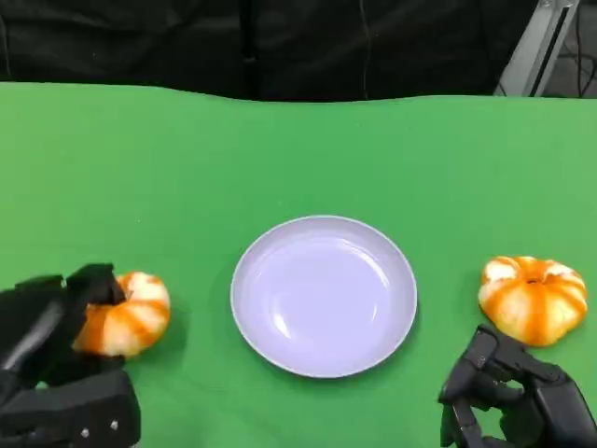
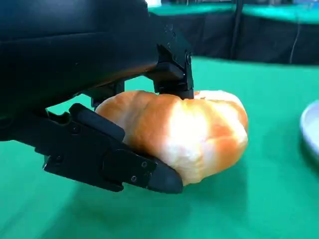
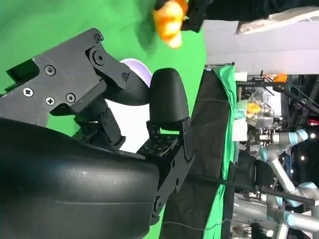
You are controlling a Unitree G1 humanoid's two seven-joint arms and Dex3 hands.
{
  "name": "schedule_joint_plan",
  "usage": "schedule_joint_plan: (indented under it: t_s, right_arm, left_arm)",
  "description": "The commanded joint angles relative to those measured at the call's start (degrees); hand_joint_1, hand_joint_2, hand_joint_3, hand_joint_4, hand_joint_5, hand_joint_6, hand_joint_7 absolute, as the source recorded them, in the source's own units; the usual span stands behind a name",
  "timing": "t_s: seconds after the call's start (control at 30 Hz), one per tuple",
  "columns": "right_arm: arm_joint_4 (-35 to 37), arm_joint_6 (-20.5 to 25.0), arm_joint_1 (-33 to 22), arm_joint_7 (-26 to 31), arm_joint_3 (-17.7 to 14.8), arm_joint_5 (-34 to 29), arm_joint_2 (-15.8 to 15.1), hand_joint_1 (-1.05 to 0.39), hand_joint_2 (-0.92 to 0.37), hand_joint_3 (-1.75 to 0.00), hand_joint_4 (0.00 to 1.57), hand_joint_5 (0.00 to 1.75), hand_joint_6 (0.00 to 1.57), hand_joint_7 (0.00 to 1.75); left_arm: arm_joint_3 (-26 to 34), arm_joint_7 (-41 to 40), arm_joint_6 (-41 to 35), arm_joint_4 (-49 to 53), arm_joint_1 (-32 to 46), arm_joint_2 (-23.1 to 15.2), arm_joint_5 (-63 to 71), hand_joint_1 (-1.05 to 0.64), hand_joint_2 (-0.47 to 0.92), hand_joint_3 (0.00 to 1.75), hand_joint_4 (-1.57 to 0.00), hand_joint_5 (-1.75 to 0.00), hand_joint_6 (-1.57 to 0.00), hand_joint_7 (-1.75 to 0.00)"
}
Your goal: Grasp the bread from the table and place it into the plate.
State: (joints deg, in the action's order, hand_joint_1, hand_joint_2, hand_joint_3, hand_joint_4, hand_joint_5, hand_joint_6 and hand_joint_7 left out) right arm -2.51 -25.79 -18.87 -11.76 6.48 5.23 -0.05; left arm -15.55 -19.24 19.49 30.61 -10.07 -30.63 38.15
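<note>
A round orange-and-white bread [image 1: 131, 313] lies left of the lavender plate [image 1: 323, 294], and my left hand [image 1: 51, 327] grips it from its left side. In the left wrist view the black fingers [image 2: 114, 159] wrap under and over the bread [image 2: 194, 129], which sits at or just above the green cloth. A second bread [image 1: 534, 297] rests right of the plate. My right hand [image 1: 508, 392] sits just in front of it, holding nothing, with its fingers [image 3: 164, 104] closed. The far bread [image 3: 169, 17] and a sliver of the plate [image 3: 130, 65] show past that hand.
The green table [image 1: 298, 159] stretches bare behind the plate to a dark curtain. A metal stand leg [image 1: 536, 47] rises at the back right corner. The plate's rim [image 2: 310, 127] lies beyond the held bread.
</note>
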Motion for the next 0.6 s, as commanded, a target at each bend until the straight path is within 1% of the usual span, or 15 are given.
schedule_joint_plan:
  t_s: [0.03,0.17,0.27,0.47,0.53,0.6]
  right_arm:
    - [0.25,-0.04,-0.05,0.08,-0.38,0.26,-0.29,-0.15,-0.62,-1.11,0.80,1.75,0.75,1.53]
    - [0.25,0.05,-0.05,0.08,-0.32,0.28,-0.23,-0.16,-0.62,-1.10,0.80,1.75,0.74,1.54]
    - [0.50,-0.14,0.11,-0.11,-0.29,0.47,-0.21,-0.16,-0.62,-1.10,0.80,1.75,0.74,1.54]
    - [0.56,-0.18,0.08,0.11,-0.31,0.30,-0.07,-0.15,-0.62,-1.10,0.80,1.75,0.74,1.54]
    - [0.58,-0.26,0.06,0.15,-0.30,0.23,-0.05,-0.16,-0.62,-1.09,0.80,1.75,0.74,1.53]
    - [0.38,-0.16,-0.12,0.35,-0.28,0.06,0.01,-0.16,-0.61,-1.09,0.80,1.75,0.74,1.54]
  left_arm:
    - [1.93,1.56,-1.65,-6.17,0.98,-1.46,-0.26,-0.06,0.92,0.18,-0.63,-1.75,-0.49,-1.75]
    - [2.64,2.84,-2.66,-9.03,1.41,-1.40,-0.14,-0.04,0.92,0.17,-0.63,-1.75,-0.49,-1.75]
    - [2.34,4.89,-3.45,-13.68,-0.50,-0.56,0.43,-0.03,0.92,0.18,-0.61,-1.75,-0.48,-1.75]
    - [0.03,7.92,-3.95,-16.85,-4.22,2.31,1.63,-0.06,0.92,0.24,-0.63,-1.75,-0.51,-1.75]
    - [-0.57,8.48,-3.87,-17.05,-5.17,3.01,2.03,-0.06,0.91,0.24,-0.64,-1.75,-0.53,-1.75]
    - [-1.77,8.70,-3.09,-15.65,-7.39,4.53,2.34,-0.07,0.91,0.24,-0.66,-1.75,-0.55,-1.75]
